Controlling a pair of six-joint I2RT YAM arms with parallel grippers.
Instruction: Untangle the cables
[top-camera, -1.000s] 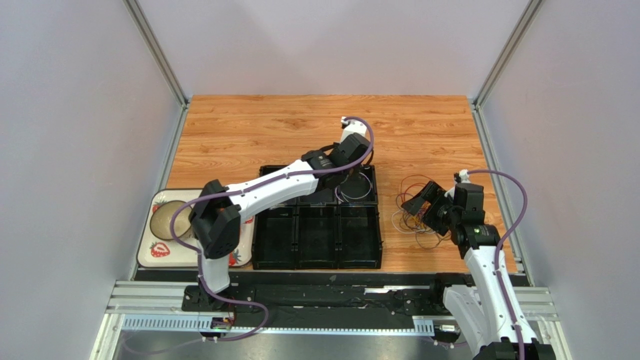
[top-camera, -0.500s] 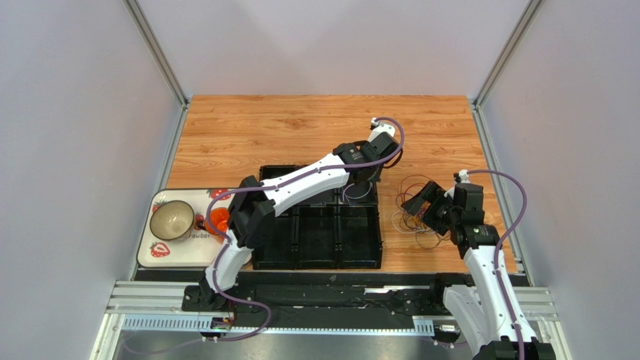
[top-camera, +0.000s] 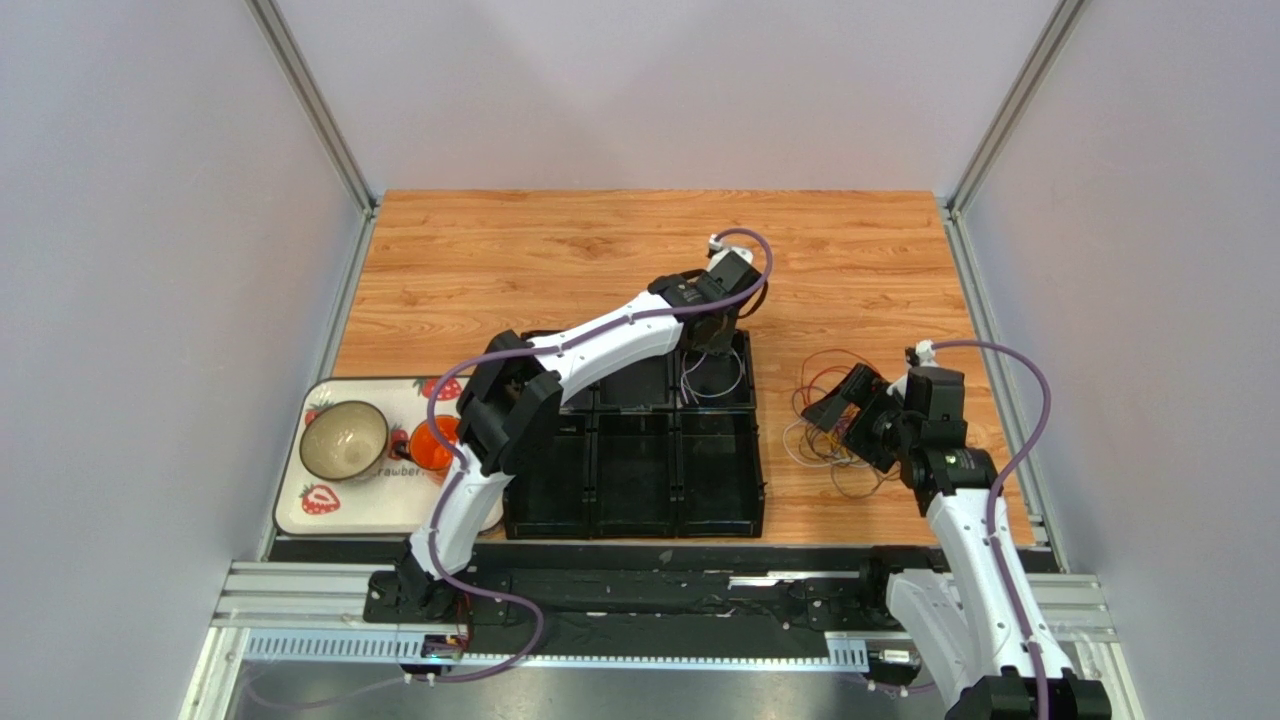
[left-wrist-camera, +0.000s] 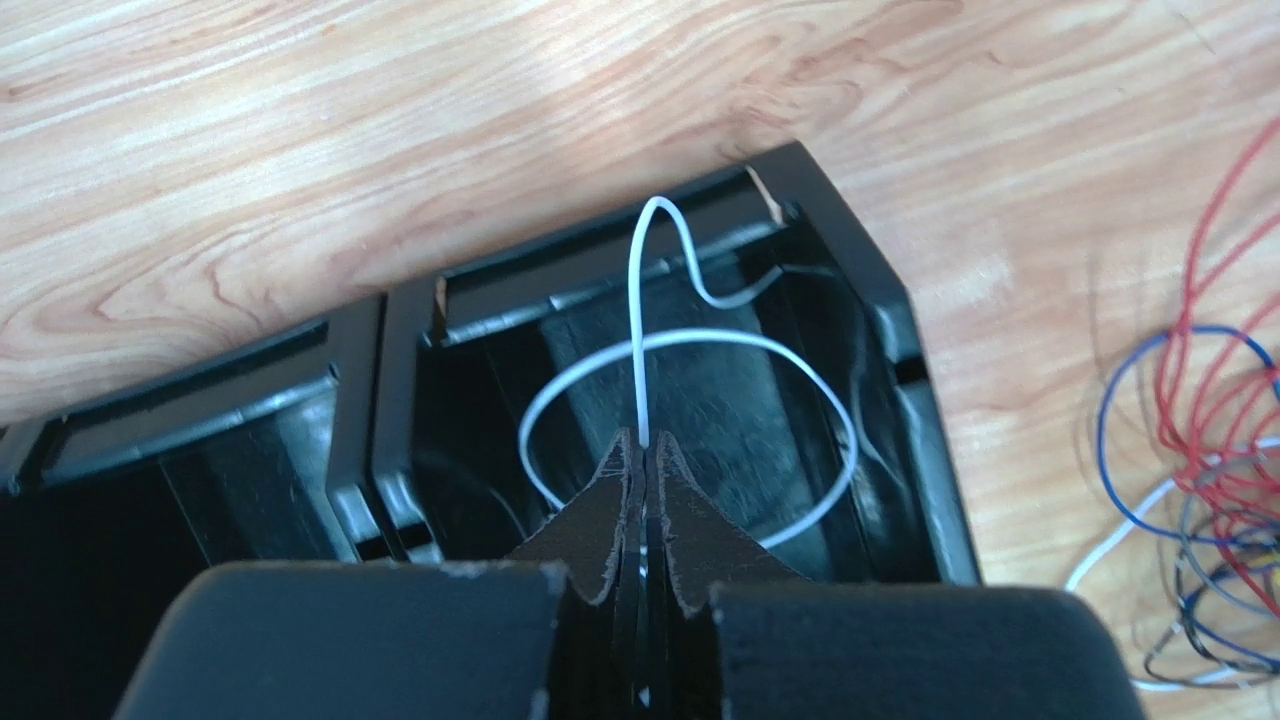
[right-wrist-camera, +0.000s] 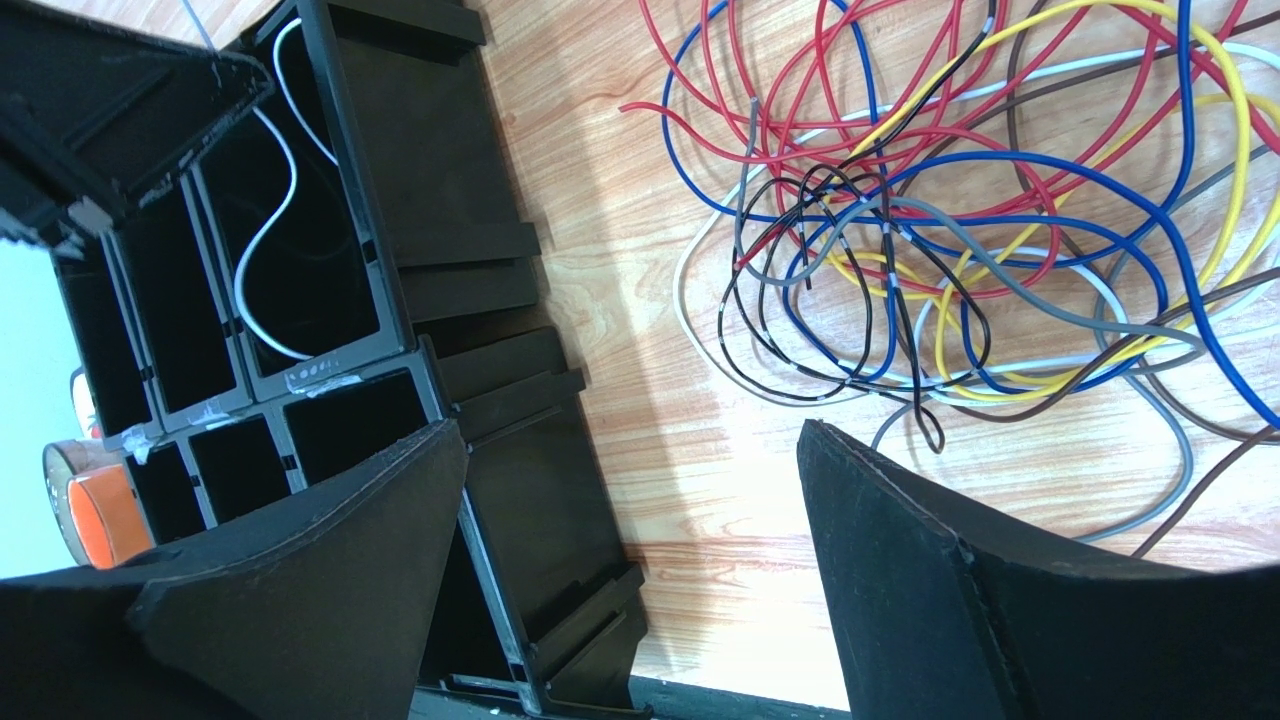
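Note:
My left gripper (left-wrist-camera: 643, 446) is shut on a thin white cable (left-wrist-camera: 645, 300) that rises from its tips and curls back into a loop lying in the far right compartment of the black tray (left-wrist-camera: 842, 210). From above, the left gripper (top-camera: 702, 330) hangs over that compartment. The tangle of cables (right-wrist-camera: 962, 225), red, blue, yellow, grey and dark, lies on the wood right of the tray (top-camera: 760, 480). My right gripper (right-wrist-camera: 631, 495) stands open and holds nothing, low over the tangle.
The black tray (right-wrist-camera: 496, 285) has several compartments; only the far right one holds white cable. A strawberry-patterned tray (top-camera: 301, 503) at the left carries a bowl (top-camera: 343, 438) and an orange object (top-camera: 437, 443). Grey walls close both sides.
The left arm swung its wrist right past the tray's corner, then back left over the far right compartment; its elbow shifted off the bowl. The right arm stayed still.

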